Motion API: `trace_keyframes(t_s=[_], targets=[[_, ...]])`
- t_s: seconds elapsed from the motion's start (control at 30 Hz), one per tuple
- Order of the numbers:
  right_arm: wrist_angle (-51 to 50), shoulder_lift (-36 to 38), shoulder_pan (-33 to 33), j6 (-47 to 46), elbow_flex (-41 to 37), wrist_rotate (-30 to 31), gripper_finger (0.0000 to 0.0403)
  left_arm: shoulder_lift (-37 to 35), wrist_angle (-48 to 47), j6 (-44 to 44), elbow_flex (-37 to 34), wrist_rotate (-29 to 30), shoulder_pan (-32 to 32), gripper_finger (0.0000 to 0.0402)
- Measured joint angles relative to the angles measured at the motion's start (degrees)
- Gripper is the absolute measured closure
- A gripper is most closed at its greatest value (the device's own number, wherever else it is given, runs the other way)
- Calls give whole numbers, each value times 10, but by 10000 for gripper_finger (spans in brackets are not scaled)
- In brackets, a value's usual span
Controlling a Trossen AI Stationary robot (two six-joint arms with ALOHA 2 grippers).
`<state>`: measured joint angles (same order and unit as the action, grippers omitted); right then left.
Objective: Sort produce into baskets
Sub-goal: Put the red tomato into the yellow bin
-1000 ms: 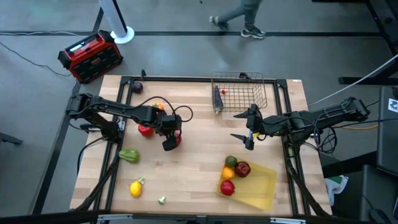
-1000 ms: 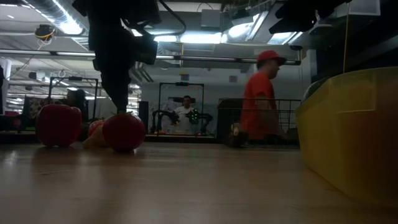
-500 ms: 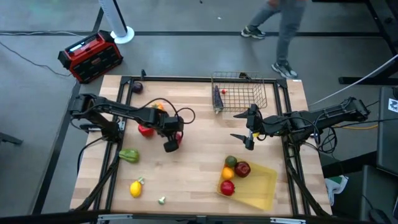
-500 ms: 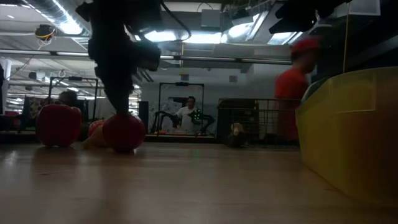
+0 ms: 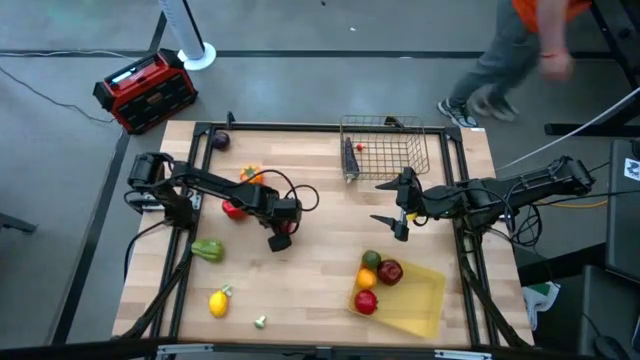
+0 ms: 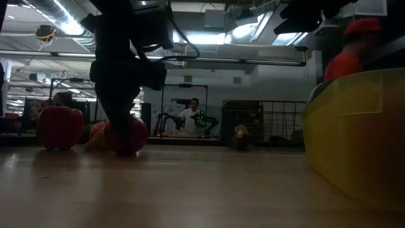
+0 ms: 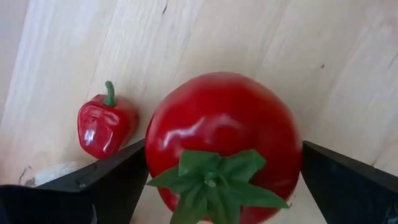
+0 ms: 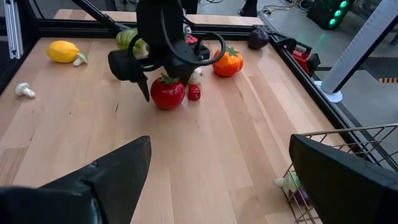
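Red tomato (image 7: 224,143) sits on worktop (image 5: 320,260) mid-left, small red pepper (image 7: 104,127) just beside it. Left claw (image 5: 281,238) straddles tomato, fingers spread, not pinching. Right claw (image 5: 392,203) spread, empty, hovering near wire basket (image 5: 385,150).

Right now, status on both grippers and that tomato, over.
Left gripper open, astride the red tomato on the table, no grip. Right gripper open, empty, idle near the wire basket. Small red pepper close beside tomato.
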<state>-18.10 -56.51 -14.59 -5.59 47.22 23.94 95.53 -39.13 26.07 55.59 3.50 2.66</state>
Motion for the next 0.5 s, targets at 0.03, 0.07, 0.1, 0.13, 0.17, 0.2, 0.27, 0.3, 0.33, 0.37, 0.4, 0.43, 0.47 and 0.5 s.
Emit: trace_keyframes(t_s=[0.03,0.07,0.1,0.13,0.17,0.2,0.27,0.3,0.33,0.37,0.4,0.43,0.47,0.5], targets=[[0,0,0,0,0,0,26,0,1,5,0,0,0,10],[0,0,0,0,0,0,26,0,2,13,0,0,0,10],[0,0,0,0,0,0,26,0,1,23,0,0,0,11],[1,0,0,0,0,0,26,-1,0,28,0,1,0,13],[0,0,0,0,0,0,26,-1,-1,30,0,1,0,17],[0,0,0,0,0,0,26,-2,-2,30,0,1,0,23],[0,0,0,0,0,0,26,-2,-5,23,0,2,0,38],[0,0,0,0,0,0,26,-2,-4,23,0,2,0,48],[0,0,0,0,0,0,26,-2,-4,23,0,2,-1,58],[0,0,0,0,0,0,26,-2,-5,23,0,2,-1,68],[0,0,0,0,0,0,26,-2,-4,25,0,2,-1,79],[0,0,0,0,0,0,26,-2,-4,27,0,2,-1,88],[0,0,0,0,0,0,26,-2,-3,31,0,2,-1,97],[0,0,0,0,0,0,26,-2,1,36,0,2,-1,104]])
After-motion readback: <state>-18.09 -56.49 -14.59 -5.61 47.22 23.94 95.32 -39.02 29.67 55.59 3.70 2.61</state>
